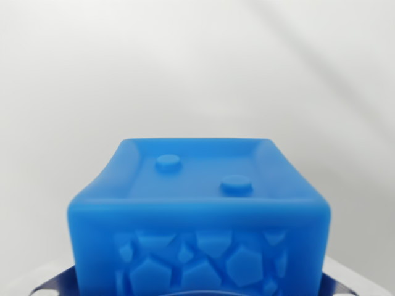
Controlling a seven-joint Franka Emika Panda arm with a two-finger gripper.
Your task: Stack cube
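Observation:
A blue cube (200, 216) fills the lower middle of the wrist view, very close to the camera. Its top face has a raised rim and two round studs. The face towards me carries a relief of irregular polygons. Grey metal parts of my gripper (355, 280) show at the bottom left and bottom right corners, on either side of the cube's base. The fingertips are hidden behind the cube, so whether they press on it does not show. No second cube is in view.
Behind and around the cube there is only a plain, blurred white-grey surface, with faint diagonal shading at the upper right.

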